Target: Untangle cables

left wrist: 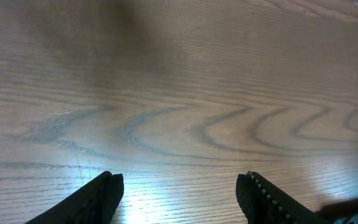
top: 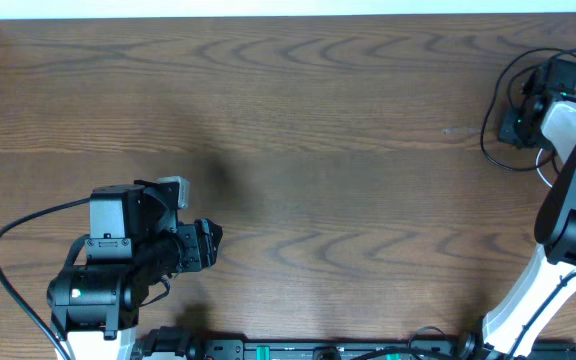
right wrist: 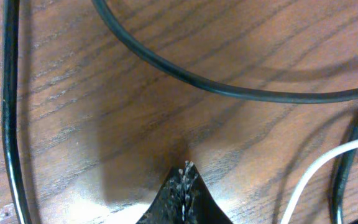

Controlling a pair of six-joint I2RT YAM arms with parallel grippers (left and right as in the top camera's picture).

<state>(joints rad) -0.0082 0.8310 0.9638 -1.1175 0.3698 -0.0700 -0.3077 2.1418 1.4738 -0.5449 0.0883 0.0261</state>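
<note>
cables (top: 490, 115) looped at the far right edge of the tabletop (top: 318, 100), right hand (right wrist: 187, 177) closed among them, left hand (left wrist: 180, 186) spread over bare wood

the left hand sits near the front left of the tabletop, its two fingers held well apart with nothing between them and only wood grain ahead. the right hand is at the far right, fingers pressed together to a single point close to the wood, pinching nothing that shows. from overhead, thin black loops curve out to the left of that hand. in the right wrist view one black cable (right wrist: 229, 89) arcs across ahead of the fingertips, a second black cable (right wrist: 8, 124) runs down the left edge, and a white cable (right wrist: 316, 168) curves up at the right beside another black strand, all apart from the fingertips.
</note>
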